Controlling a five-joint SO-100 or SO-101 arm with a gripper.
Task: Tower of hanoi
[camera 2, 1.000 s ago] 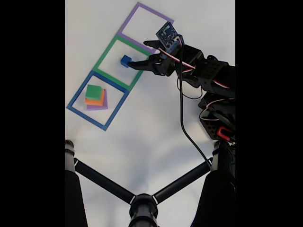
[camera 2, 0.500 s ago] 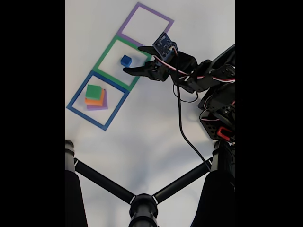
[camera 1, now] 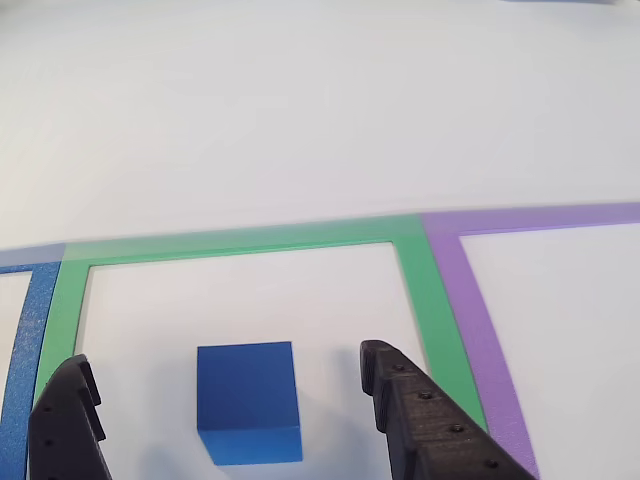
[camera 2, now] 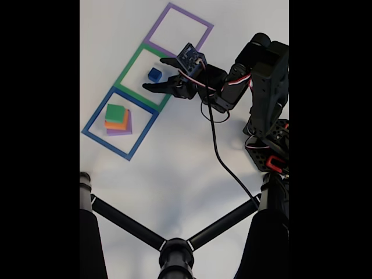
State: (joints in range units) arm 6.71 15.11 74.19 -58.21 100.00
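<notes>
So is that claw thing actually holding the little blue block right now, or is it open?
Gripper: open, holding nothing. The blue cube sits on the table inside the green square, between the spread fingers, apart from both.

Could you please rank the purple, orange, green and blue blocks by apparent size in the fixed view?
1. purple block, the bottom of the stack, widest outline.
2. orange block, mostly covered, edging slightly past the green.
3. green block, on top.
4. blue block, clearly smallest, alone in the green square.
</notes>
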